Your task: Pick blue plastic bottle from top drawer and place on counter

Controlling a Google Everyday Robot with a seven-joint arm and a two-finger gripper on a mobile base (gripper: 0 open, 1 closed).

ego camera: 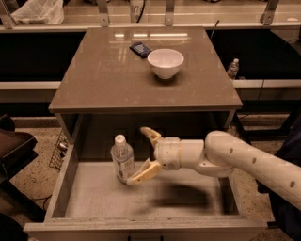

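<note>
The blue plastic bottle (pixel 122 159) stands upright on the pale floor of the open top drawer (pixel 188 204), left of centre, white cap up. My gripper (pixel 141 154) reaches in from the right on a white arm. Its two tan fingers are spread open, one high near the cabinet front, one low beside the bottle's base. The lower fingertip looks very close to or touching the bottle; the bottle is not clasped. The counter (pixel 103 70) is the glossy grey-brown tabletop above the drawer.
A white bowl (pixel 165 63) and a small dark flat object (pixel 140 49) sit on the counter's far part. A tiny clear bottle (pixel 233 68) stands on a rail at right. A plastic bag (pixel 37 12) lies on the back shelf. A dark chair (pixel 14 150) is at left.
</note>
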